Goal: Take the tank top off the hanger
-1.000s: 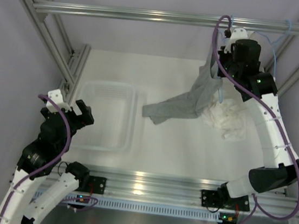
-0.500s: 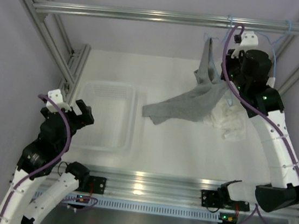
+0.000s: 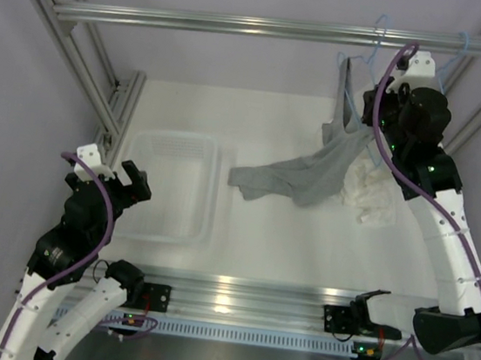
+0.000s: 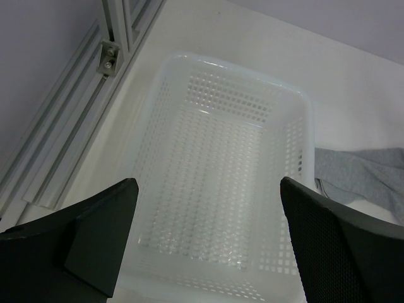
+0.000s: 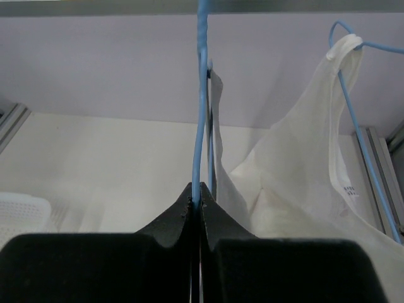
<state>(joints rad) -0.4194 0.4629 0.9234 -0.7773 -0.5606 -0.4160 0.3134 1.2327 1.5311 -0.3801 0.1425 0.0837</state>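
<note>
My right gripper (image 5: 197,203) is pinched tight on the thin wire of the hanger (image 5: 201,95), which runs up to the top rail (image 3: 242,25). The tank top (image 3: 312,167) hangs off it by a strap, its other end lying on the table (image 3: 286,238), right beside the white garment (image 5: 297,164). My left gripper (image 4: 208,240) sits spread wide over the white basket (image 4: 221,69).

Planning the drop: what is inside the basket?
In the basket only its perforated floor shows, with nothing lying on it. Part of its left edge is hidden behind the open left pincer.
</note>
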